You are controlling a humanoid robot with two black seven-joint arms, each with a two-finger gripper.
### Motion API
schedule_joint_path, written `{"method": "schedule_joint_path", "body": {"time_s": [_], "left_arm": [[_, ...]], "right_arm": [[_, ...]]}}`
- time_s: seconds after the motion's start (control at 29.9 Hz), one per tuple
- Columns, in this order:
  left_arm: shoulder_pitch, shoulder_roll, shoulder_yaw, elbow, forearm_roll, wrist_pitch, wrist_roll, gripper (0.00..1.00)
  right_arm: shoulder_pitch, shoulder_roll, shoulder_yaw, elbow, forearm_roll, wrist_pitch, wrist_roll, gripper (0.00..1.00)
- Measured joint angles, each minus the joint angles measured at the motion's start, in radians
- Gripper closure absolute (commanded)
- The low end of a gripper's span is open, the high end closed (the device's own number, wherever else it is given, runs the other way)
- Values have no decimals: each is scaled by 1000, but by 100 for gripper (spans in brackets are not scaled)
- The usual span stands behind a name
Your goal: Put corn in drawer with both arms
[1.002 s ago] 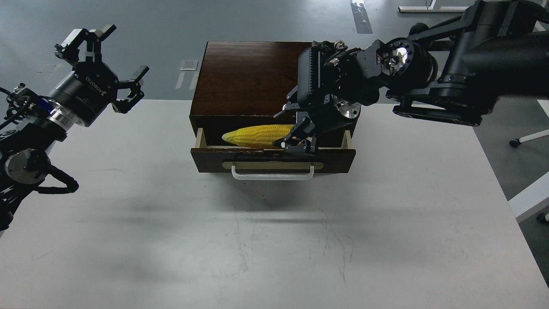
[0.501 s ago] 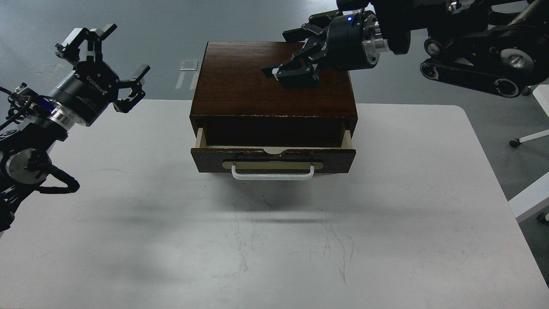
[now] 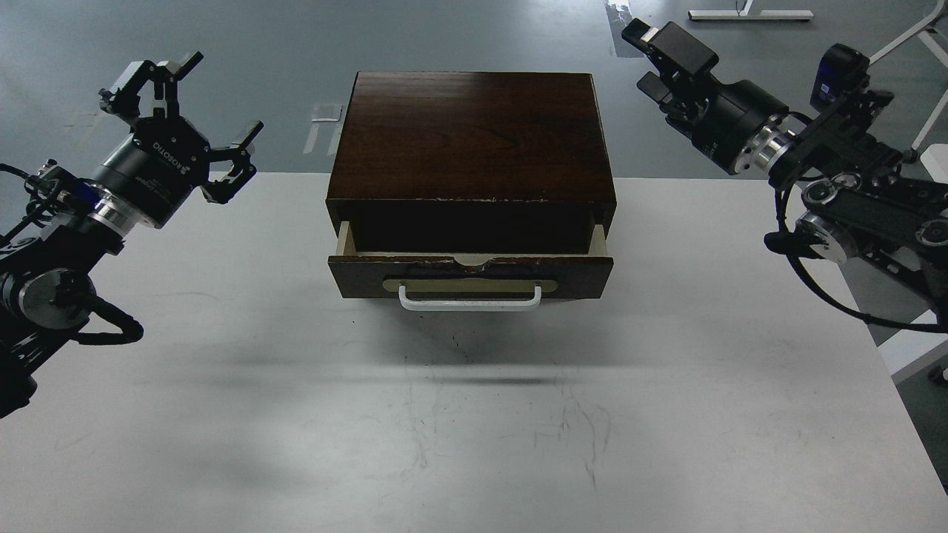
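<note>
The drawer (image 3: 471,275) with dark brown front, tan plate and white bar handle (image 3: 470,302) stands partly pulled out of the dark wooden box (image 3: 474,133) at the table's back middle. Its inside is dark and the corn does not show. My left gripper (image 3: 196,107) is open and empty, raised left of the box over the table's back edge. My right gripper (image 3: 643,59) is open and empty, raised to the right of the box's back corner, well clear of the drawer.
The white table (image 3: 474,414) lies in front of the drawer, with faint scratches near the middle. Grey floor lies beyond the table's back edge. A white stand (image 3: 915,348) is past the table's right edge.
One second ago my right gripper was in the drawer beside the visible corn. It has since lifted out and swung back to the far right. The corn no longer shows. The left arm barely moved.
</note>
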Motion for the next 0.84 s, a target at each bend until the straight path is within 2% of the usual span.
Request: {"method": "schedule_joint_path", "body": {"time_s": [0.13, 0.27, 0.47, 0.84], "left_arm": [[29, -19, -10, 0, 0, 0, 0, 2], [41, -29, -12, 1, 0, 0, 0, 2], [46, -56, -25, 5, 0, 0, 0, 2], [60, -65, -41, 5, 0, -8, 1, 2]], "right_arm": [[-137, 18, 137, -25, 174, 8, 0, 0], [-231, 29, 195, -46, 304, 28, 0, 0], [-304, 68, 203, -51, 325, 83, 0, 0], [-328, 119, 202, -44, 321, 83, 0, 0]]}}
